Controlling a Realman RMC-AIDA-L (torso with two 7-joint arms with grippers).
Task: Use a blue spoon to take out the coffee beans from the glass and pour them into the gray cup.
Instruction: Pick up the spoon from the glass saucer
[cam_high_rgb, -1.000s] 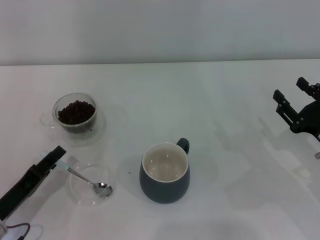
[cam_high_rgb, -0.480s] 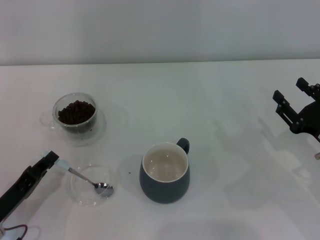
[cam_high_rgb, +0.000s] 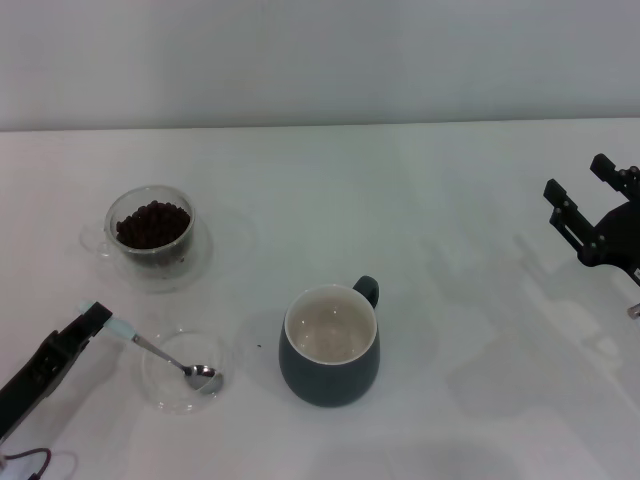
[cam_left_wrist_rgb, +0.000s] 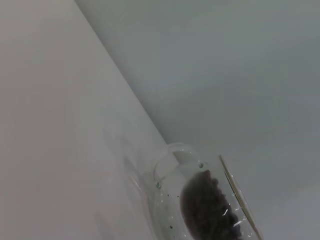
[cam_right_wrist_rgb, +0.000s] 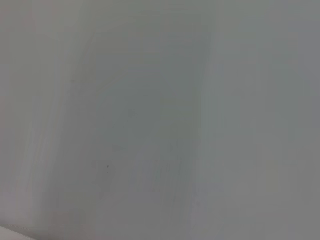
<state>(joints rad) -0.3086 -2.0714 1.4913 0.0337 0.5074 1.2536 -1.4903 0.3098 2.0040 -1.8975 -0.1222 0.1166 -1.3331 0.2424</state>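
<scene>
The left gripper (cam_high_rgb: 97, 318), low at the bench's (cam_high_rgb: 450, 200) left edge, pinches the pale handle tip of the spoon (cam_high_rgb: 165, 356); its metal bowl rests in a shallow clear dish (cam_high_rgb: 160, 390). One glass (cam_high_rgb: 151, 229) of beans (cam_high_rgb: 152, 223) stands behind the dish, apart from it. One gray cup (cam_high_rgb: 330, 345) stands right of the dish, handle turned away. The right gripper (cam_high_rgb: 592, 192) hangs spread at the right edge, well apart, with open bench between. No writing shows.
</scene>
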